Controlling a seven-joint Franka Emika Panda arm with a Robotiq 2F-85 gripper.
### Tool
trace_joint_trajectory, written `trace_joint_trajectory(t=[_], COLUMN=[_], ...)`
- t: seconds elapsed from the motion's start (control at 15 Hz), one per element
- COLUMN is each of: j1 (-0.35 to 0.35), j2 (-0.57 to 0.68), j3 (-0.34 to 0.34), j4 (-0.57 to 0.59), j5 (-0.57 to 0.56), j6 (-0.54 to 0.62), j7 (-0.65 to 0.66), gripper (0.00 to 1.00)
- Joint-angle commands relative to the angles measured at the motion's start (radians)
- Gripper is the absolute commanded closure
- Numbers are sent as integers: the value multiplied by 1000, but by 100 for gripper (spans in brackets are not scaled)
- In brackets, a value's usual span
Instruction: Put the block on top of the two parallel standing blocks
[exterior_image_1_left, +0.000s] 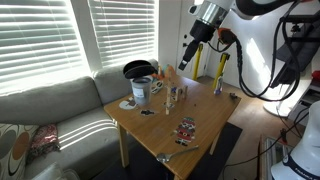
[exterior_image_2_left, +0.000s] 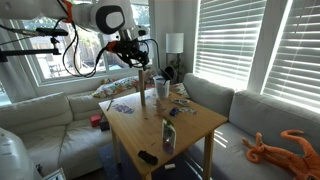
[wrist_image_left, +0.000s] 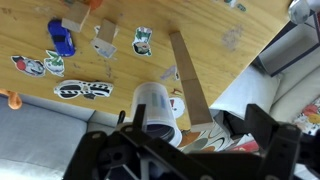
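A long tan wooden block (wrist_image_left: 188, 80) stands upright on the wooden table (wrist_image_left: 210, 25), right beside a white mug (wrist_image_left: 155, 112). It also shows in both exterior views (exterior_image_2_left: 142, 86) (exterior_image_1_left: 160, 84). The two parallel standing blocks (exterior_image_1_left: 177, 94) are short and pale and stand further along the table; from above they show in the wrist view (wrist_image_left: 104, 38). My gripper (exterior_image_1_left: 185, 60) (exterior_image_2_left: 141, 60) hangs above the table, open and empty. In the wrist view its fingers (wrist_image_left: 195, 138) are spread wide on either side of the long block's top end, which lies below them.
A black bowl (exterior_image_1_left: 137, 70) sits on top of the mug (exterior_image_1_left: 141, 92). Stickers (wrist_image_left: 84, 90) and a small blue piece (wrist_image_left: 62, 40) lie on the table. A dark can (exterior_image_2_left: 168, 135) lies on its side near the table's front. Tall yellow stands (exterior_image_1_left: 217, 72) rise behind the table. A sofa (exterior_image_1_left: 60, 110) flanks it.
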Motion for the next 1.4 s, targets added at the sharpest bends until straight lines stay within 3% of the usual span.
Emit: trace_joint_trajectory(t=[0.0, 0.33, 0.6, 0.87, 0.93, 1.0, 1.33], j1=[-7, -9, 2, 14, 17, 18, 3], j2=[23, 29, 8, -7, -14, -20, -63], j3=[44, 85, 81, 68, 67, 67, 75], j4=[-44, -144, -224, -270, -277, -285, -322], j5=[-41, -155, -125, -95, -94, -94, -126], j6=[69, 251, 420, 492, 495, 501, 552], j7=[-3, 17, 8, -11, -12, -15, 14], gripper=[0, 0, 0, 0, 18, 28, 64])
